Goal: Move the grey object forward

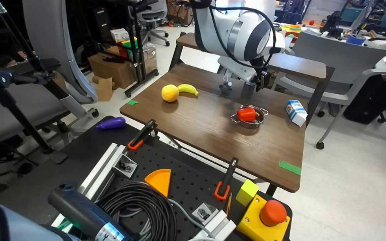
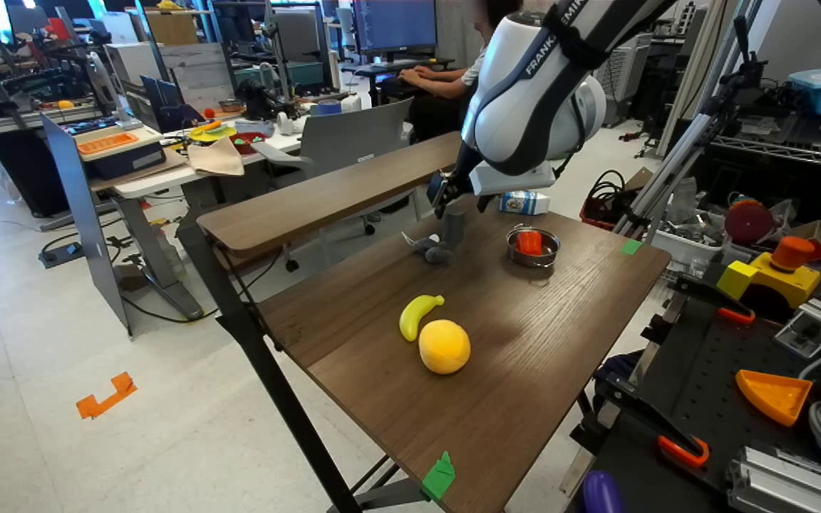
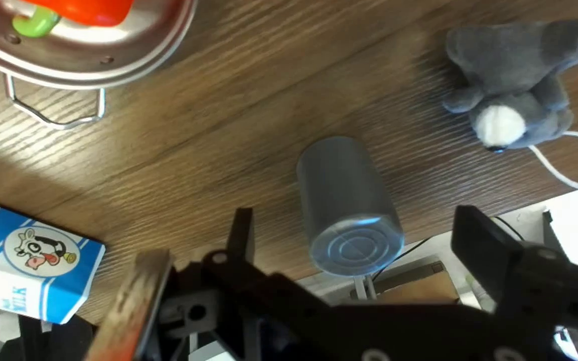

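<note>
The grey object (image 3: 341,190) is a plain dull-grey cylinder standing upright on the brown table near its far edge. It also shows in both exterior views (image 1: 248,89) (image 2: 453,228). My gripper (image 3: 356,220) is open and empty in the wrist view, with one finger to each side of the cylinder and gaps on both sides. In an exterior view the gripper (image 2: 462,202) is just above the cylinder's top, fingers pointing down. No contact with the cylinder shows. In an exterior view the gripper (image 1: 259,80) partly hides the cylinder's top.
A grey plush toy (image 3: 515,80) lies close beside the cylinder. A metal pot (image 3: 133,75) with a red pepper (image 1: 246,114) and a milk carton (image 3: 33,260) are nearby. A banana (image 2: 419,317) and yellow fruit (image 2: 444,347) lie farther off. A raised shelf (image 2: 339,192) runs behind the table.
</note>
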Available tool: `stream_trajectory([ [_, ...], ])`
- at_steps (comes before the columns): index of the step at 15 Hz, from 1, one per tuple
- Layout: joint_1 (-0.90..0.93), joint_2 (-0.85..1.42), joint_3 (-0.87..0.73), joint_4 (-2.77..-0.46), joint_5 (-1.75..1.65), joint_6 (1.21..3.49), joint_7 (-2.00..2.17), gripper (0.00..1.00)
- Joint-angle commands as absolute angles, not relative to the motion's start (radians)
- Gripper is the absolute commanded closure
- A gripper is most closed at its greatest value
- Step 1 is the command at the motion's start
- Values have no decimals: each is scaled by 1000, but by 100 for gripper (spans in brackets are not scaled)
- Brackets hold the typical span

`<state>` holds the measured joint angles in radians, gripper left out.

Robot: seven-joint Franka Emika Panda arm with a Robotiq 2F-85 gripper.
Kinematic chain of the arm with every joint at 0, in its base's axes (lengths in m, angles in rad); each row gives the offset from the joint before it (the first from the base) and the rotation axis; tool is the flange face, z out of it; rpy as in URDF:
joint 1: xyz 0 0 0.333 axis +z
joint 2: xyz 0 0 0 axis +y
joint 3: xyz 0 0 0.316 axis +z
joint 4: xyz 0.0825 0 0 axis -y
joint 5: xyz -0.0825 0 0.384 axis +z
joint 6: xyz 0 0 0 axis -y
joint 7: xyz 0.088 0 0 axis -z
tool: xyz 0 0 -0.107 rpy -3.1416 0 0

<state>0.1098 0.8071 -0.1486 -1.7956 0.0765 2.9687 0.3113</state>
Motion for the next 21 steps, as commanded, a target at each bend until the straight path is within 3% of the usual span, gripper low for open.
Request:
stream_trajectory([
  [1,150,867,-207,-1730,60,2990,312,0],
  [2,153,875,-212,-1723,60,2989,311,25],
  [3,156,880,-218,-1716,59,2982,312,26],
  [10,156,886,-215,-1707,67,2982,309,79],
  [21,208,510,-234,-2066,37,2755,363,81],
])
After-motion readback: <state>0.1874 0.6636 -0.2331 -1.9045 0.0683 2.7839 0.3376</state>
